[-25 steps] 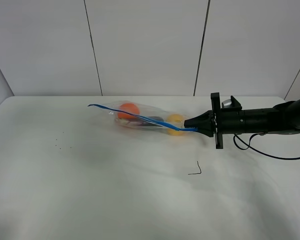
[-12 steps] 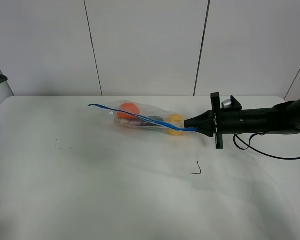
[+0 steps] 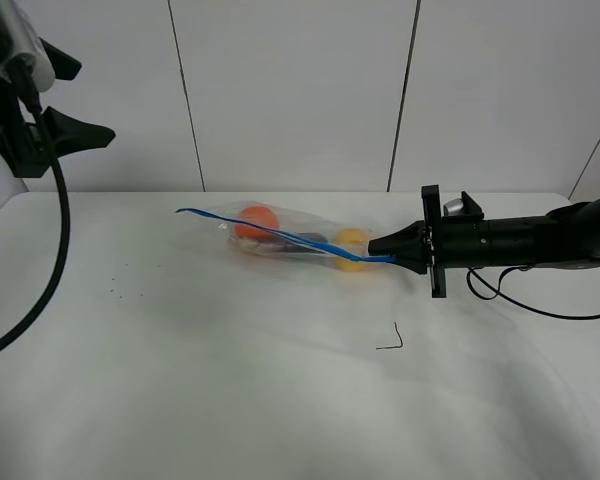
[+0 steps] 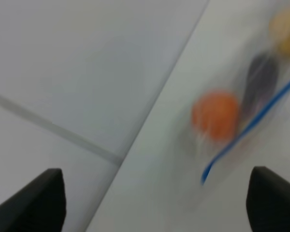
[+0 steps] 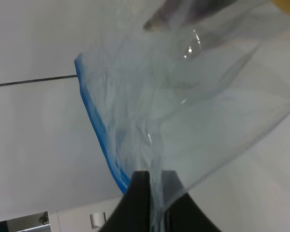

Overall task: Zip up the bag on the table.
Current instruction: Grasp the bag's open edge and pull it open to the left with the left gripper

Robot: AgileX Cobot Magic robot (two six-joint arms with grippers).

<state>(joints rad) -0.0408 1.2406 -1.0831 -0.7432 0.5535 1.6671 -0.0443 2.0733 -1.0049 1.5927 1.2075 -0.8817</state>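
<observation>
The right pincer (image 3: 384,245), clamped on a corner of the bag (image 3: 310,246), should hold it taut; the left pincer (image 3: 85,100), jaws apart, must pinch the blue zipper strip (image 3: 242,224) squarely at its far end

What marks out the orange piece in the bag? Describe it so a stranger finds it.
Start at the white table and find the clear bag lying toward its far side, pinched at one end by the right hand. The orange piece sits inside at the end away from that hand. It is round and orange, unlike the dark piece midway and the yellow piece near the hand.
</observation>
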